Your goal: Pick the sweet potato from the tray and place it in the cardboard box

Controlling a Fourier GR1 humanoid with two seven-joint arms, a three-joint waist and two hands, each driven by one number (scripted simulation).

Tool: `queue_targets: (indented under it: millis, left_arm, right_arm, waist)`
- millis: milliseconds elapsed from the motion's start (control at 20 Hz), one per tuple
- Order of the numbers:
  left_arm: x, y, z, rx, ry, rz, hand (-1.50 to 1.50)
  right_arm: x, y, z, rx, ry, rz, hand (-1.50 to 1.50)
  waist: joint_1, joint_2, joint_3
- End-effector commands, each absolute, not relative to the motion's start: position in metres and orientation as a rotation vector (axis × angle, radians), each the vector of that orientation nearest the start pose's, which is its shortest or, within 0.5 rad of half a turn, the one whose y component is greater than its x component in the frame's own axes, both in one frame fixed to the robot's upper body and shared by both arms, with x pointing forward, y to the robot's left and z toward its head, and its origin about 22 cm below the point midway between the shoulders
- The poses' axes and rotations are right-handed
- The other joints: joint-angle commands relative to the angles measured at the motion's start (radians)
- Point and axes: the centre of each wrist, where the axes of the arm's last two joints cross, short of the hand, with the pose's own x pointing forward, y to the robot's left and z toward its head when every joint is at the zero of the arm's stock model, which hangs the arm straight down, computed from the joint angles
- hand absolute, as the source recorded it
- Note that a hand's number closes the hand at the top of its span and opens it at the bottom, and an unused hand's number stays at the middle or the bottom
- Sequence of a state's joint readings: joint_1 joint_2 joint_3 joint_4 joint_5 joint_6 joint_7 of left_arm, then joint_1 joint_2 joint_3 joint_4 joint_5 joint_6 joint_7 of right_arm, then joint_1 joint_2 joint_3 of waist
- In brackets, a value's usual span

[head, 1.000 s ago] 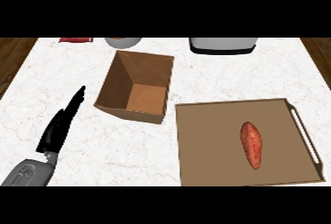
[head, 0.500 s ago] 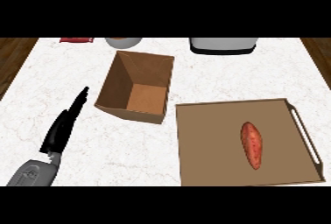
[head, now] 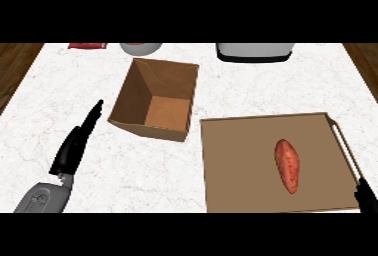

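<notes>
Sweet potato (head: 288, 165) on tray (head: 236, 170), seemingly apart from right hand (head: 365, 195)

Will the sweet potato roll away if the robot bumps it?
Probably a little: the sweet potato is long and rounded with pointed ends, lying loose on the flat tray. It would likely wobble or spin, not roll straight. It looks stiff, not floppy.

tabletop (head: 148, 165): I see white marble-looking stone with faint veins, smooth, under my left hand (head: 74, 145).
left hand: matt black, on a grey forearm with a dull sheen.
cardboard box (head: 156, 100): just right of that hand, plain brown card, matt, paler on the inside floor.
tray (head: 244, 175): flat matt brown, with a brown handle.
sweet potato (head: 288, 165): orange-red skin, slightly rough, dull.
</notes>
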State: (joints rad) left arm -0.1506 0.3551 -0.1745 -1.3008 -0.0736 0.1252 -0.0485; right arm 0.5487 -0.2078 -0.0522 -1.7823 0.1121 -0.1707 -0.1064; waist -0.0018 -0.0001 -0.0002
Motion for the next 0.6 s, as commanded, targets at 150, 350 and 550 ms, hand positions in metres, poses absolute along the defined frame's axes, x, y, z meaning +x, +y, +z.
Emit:
queue_targets:
  millis: [150, 350, 550]
  left_arm:
    - [0.273, 0.275, -0.014, 0.325, -1.483, -0.411, 0.0]
    - [0.284, 0.289, -0.003, 0.318, -1.467, -0.416, 0.0]
    - [0.281, 0.283, 0.0, 0.342, -1.462, -0.418, 0.0]
  right_arm:
    - [0.116, -0.304, -0.03, -0.635, -1.406, 0.036, -1.5]
    - [0.122, -0.299, -0.025, -0.596, -1.356, 0.115, -1.5]
    - [0.15, -0.308, -0.025, -0.578, -1.332, 0.13, -1.5]
  waist:
    - [-0.002, 0.0, 0.0]
    - [-0.002, 0.0, 0.0]
    - [0.0, 0.0, 0.0]
